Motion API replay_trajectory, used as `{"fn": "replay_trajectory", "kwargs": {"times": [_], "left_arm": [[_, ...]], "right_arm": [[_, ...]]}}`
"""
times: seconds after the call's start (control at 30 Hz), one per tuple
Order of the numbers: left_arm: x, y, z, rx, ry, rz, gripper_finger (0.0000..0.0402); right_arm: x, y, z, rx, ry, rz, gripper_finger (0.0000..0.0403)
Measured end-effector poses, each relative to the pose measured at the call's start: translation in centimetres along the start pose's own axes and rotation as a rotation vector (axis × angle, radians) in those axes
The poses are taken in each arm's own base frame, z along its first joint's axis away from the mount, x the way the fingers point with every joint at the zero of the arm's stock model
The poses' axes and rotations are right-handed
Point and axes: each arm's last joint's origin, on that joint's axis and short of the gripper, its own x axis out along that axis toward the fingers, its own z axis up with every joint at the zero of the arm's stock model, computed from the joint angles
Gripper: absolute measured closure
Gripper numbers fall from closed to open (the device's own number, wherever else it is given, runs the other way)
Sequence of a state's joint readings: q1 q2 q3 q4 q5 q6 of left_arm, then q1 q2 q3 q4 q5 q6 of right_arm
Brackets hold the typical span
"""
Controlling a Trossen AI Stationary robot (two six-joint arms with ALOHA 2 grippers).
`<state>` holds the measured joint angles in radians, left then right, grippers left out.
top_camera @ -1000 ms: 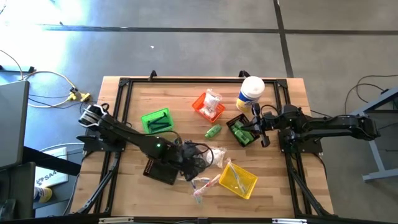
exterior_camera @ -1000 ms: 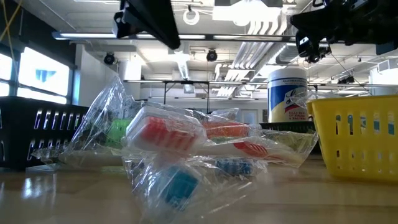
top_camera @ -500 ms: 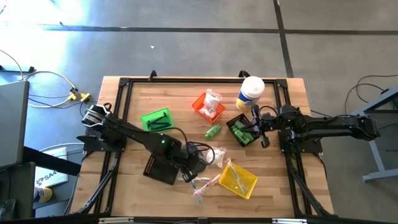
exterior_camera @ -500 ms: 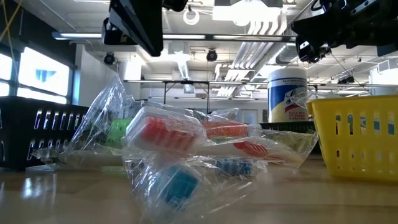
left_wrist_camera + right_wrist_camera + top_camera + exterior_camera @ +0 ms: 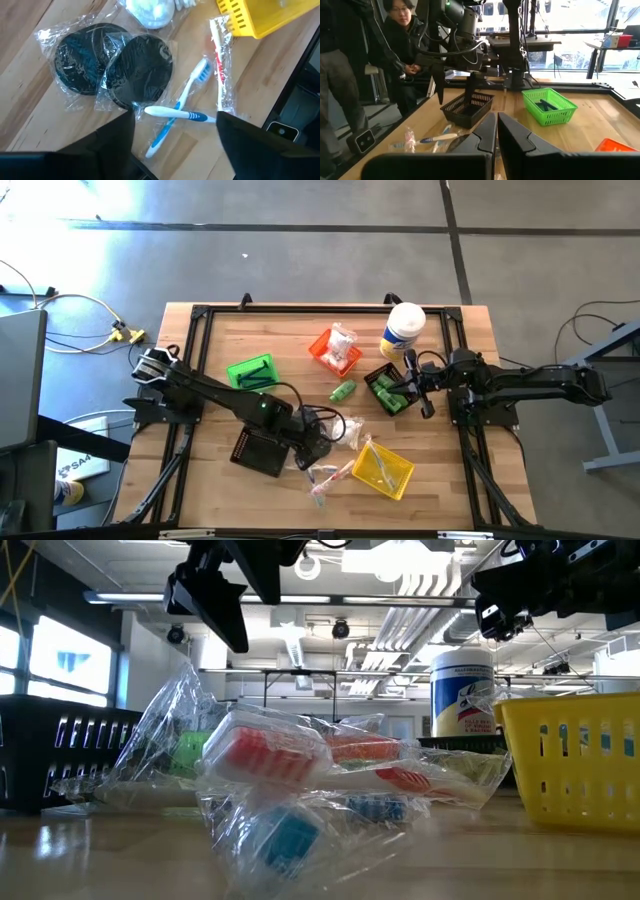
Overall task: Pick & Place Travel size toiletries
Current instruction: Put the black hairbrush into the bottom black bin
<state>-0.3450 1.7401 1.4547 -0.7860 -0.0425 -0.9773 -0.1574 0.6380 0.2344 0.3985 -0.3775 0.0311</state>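
Observation:
Travel size toiletries lie loose on the wooden table: two black round pieces in clear wrap (image 5: 115, 65), two crossed blue-and-white toothbrushes (image 5: 180, 107), a wrapped red toothbrush (image 5: 220, 65), a white packet (image 5: 150, 10) and a green mini bottle (image 5: 343, 391). My left gripper (image 5: 175, 120) hangs open above the toothbrushes, slanting down, with nothing between its fingers; the high view places it (image 5: 308, 448) beside a black bin (image 5: 262, 452). My right gripper (image 5: 497, 130) is shut and level, raised by the far-right black bin (image 5: 388, 392) that holds green items.
A yellow bin (image 5: 385, 470) lies tilted near the front, next to the wrapped brushes (image 5: 280, 755). A green bin (image 5: 252, 374), an orange bin (image 5: 335, 350) and a tall white-lidded canister (image 5: 403, 328) stand farther back. A person (image 5: 400, 30) sits beyond the table's left edge.
My left gripper has opened: in the low view its one dark block has parted into two spread fingers. It has also turned about its wrist, staying over the same spot by the black bin. The toiletries on the table lie as before.

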Motion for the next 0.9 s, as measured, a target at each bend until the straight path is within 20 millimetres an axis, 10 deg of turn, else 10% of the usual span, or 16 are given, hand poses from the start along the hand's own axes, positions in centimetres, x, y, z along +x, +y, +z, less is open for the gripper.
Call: {"fn": "replay_trajectory", "kwargs": {"times": [0.33,0.9], "left_arm": [[0.2,-0.1,0.4,0.002,-0.1,0.032,0.0098],[8.2,1.3,-0.3,0.028,-0.023,0.149,0.0112]], "right_arm": [[0.0,0.0,0.0,0.0,0.0,0.0,0.0394],[0.0,0.0,-0.2,0.007,0.02,-0.001,0.0394]]}}
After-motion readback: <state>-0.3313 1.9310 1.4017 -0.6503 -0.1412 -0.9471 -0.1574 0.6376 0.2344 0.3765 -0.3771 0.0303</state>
